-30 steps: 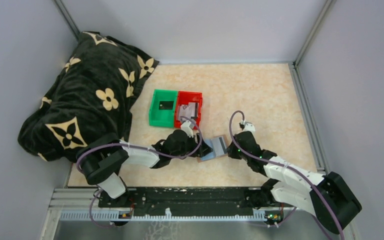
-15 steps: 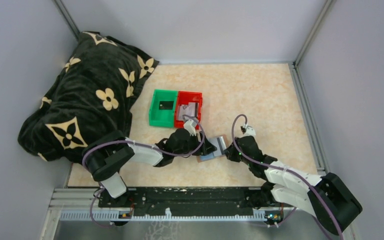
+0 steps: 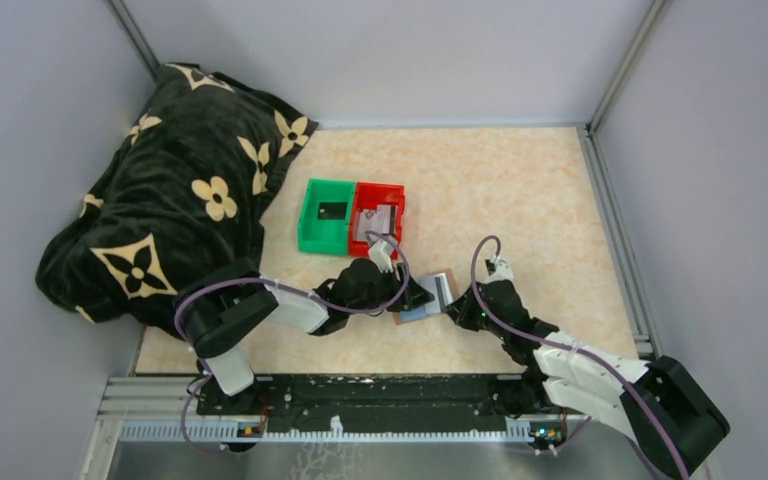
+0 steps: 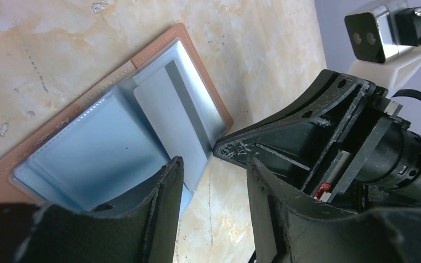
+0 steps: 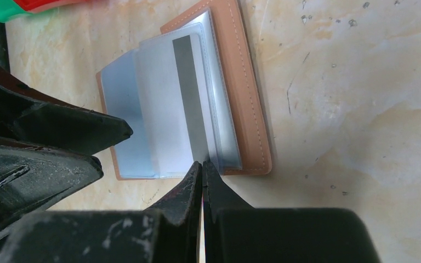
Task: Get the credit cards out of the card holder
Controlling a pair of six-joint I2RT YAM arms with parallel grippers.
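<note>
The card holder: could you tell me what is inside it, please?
One pale card with a grey stripe lies inside the open card holder, apparently partway out of a pocket. Any cards beneath it or deeper in the pockets are covered.

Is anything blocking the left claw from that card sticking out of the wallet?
Nothing visible lies between the left gripper and the card in the card holder. The shut right gripper only crowds the same edge.
</note>
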